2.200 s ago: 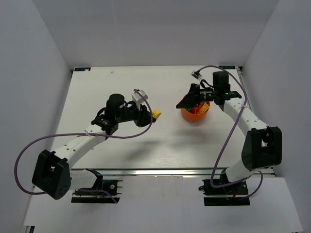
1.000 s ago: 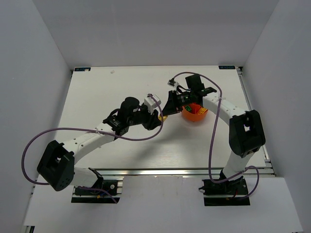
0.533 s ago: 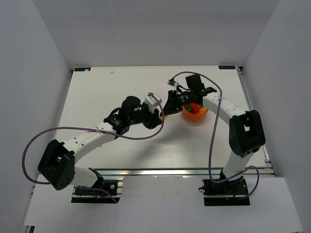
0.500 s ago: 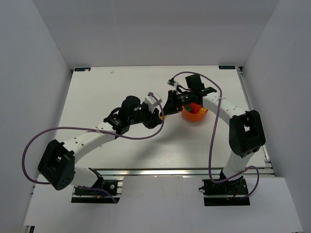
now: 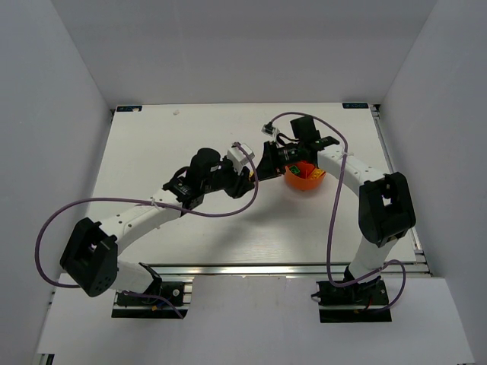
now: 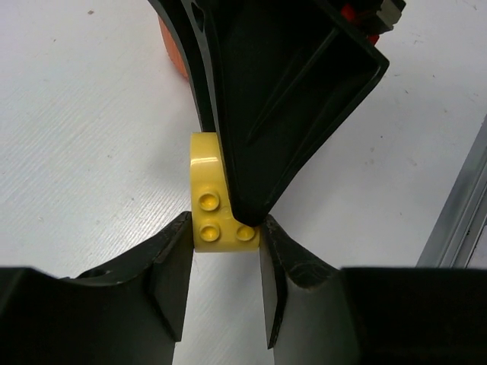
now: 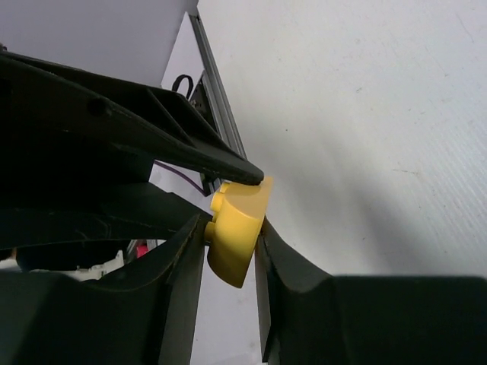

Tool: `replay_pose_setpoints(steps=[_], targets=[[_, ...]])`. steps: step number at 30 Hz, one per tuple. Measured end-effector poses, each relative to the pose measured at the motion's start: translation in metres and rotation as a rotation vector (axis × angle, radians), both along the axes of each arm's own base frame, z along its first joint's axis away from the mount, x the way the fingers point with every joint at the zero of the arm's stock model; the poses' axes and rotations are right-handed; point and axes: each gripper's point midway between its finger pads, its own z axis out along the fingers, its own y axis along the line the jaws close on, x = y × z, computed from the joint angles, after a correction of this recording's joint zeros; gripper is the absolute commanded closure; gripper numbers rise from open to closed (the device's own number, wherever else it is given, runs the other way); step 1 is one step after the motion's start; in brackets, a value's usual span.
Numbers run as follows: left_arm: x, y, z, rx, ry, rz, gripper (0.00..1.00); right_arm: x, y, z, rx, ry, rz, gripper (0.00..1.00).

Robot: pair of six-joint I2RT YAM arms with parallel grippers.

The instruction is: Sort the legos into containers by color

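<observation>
This looks like a hand-over of one lego between the arms, on its way to the container. In the top view the left arm reaches from the lower left diagonally up to the centre of the table. The left gripper has its jaws clamped on the studded end of the yellow brick, which sits at mid-frame, apparently clear of the table. From the right, the right arm folds back leftward over the orange bowl. The right gripper meets the other nose to nose, its jaws closed against the brick's rounded end. Next, I judge, the left jaws must let go so the right arm can carry the brick to its compartment. The compartment that takes yellow looks to be the right-hand one.
</observation>
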Motion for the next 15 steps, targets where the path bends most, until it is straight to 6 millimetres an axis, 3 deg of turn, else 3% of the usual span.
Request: replay_pose_setpoints(steps=[1, 3, 5, 9, 15], targets=[[0.0, 0.0, 0.0, 0.0, 0.0, 0.0, 0.36, 0.0, 0.0, 0.0, 0.001, -0.001, -0.001, 0.99], [0.0, 0.0, 0.0, 0.0, -0.002, -0.001, 0.16, 0.0, 0.0, 0.0, 0.003, -0.004, 0.003, 1.0], [0.001, 0.0, 0.002, -0.005, -0.002, 0.005, 0.06, 0.001, -0.002, 0.0, 0.003, -0.016, 0.004, 1.0], [0.001, 0.002, 0.008, -0.019, -0.002, 0.024, 0.02, 0.012, -0.011, 0.002, -0.024, -0.074, -0.013, 1.0], [-0.006, 0.028, 0.049, -0.083, -0.059, 0.1, 0.02, 0.044, -0.053, 0.022, -0.074, -0.263, -0.121, 1.0]])
